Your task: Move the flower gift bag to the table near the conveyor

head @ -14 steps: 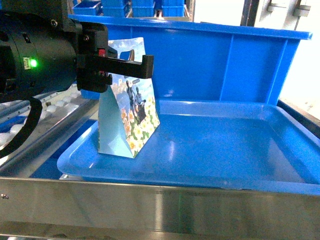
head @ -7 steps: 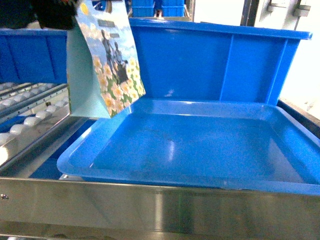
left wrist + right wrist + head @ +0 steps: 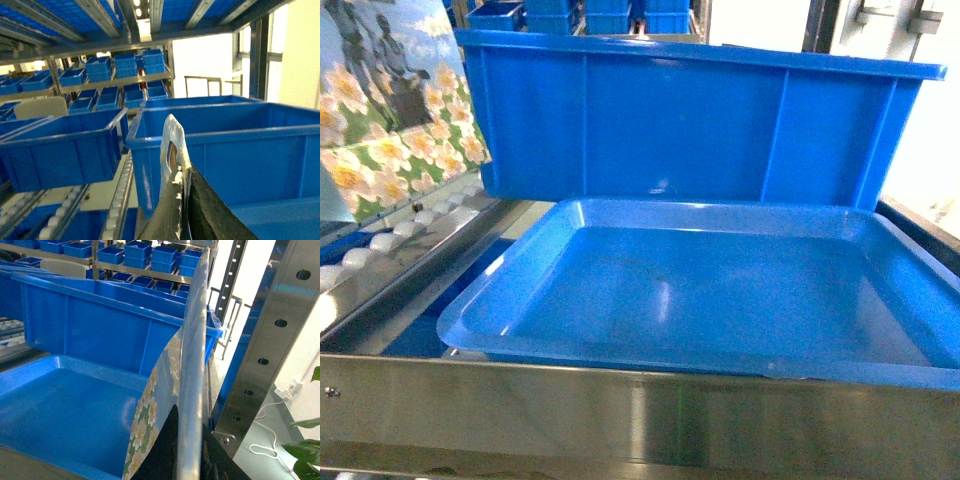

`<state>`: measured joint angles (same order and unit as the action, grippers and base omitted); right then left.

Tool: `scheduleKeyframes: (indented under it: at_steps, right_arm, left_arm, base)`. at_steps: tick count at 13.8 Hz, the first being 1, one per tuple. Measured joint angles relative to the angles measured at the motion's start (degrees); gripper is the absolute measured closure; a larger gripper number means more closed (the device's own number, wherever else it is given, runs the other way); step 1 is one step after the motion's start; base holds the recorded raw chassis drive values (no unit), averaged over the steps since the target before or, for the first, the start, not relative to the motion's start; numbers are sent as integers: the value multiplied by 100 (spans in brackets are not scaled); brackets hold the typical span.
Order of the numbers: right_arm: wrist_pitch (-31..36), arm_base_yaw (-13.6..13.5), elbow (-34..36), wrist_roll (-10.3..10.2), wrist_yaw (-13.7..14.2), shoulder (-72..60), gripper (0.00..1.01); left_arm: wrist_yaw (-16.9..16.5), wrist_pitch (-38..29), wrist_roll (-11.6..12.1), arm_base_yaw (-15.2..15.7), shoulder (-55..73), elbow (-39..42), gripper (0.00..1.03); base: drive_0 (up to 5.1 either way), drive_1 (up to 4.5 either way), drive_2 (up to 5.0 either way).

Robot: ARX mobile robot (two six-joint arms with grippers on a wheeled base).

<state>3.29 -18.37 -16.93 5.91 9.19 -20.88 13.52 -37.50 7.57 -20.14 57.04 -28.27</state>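
Note:
The flower gift bag (image 3: 395, 110), pale blue with white daisies, hangs in the air at the upper left of the head view, above the conveyor (image 3: 380, 245) rollers. In the left wrist view my left gripper (image 3: 185, 167) is shut on the bag's white top edge (image 3: 170, 140). My right gripper (image 3: 189, 415) is shut on the edge of a flower-printed bag (image 3: 195, 330), at the right of the blue tray (image 3: 60, 400). Neither gripper shows in the head view. The table is out of view.
A shallow blue tray (image 3: 480, 300) sits behind a steel rail (image 3: 640, 420). A large blue crate (image 3: 690, 120) stands behind it. More blue crates (image 3: 65, 150) fill the shelves. A steel upright (image 3: 270, 340) stands close on the right.
The bag has been lifted off the tray and carried up and to the left, closer to the head camera. The left arm has left the head view.

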Motion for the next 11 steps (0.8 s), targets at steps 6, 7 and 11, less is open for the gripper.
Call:
scheduleKeyframes:
  at_steps: [6,7,11]
  right_arm:
    - [2,0,0,4,11,0,99]
    - [0,0,0,4,11,0,99]
    - [7,0,0,11,0,0,99]
  left_arm:
    - [-20,9,39,-4,33,-4,101]
    - [0,11,39,0,35,-4,101]
    - [2,13,39,11,37,-4,101]
  base:
    - [-472,284,256]
    - [-494,242,242]
    - [-472,82,376]
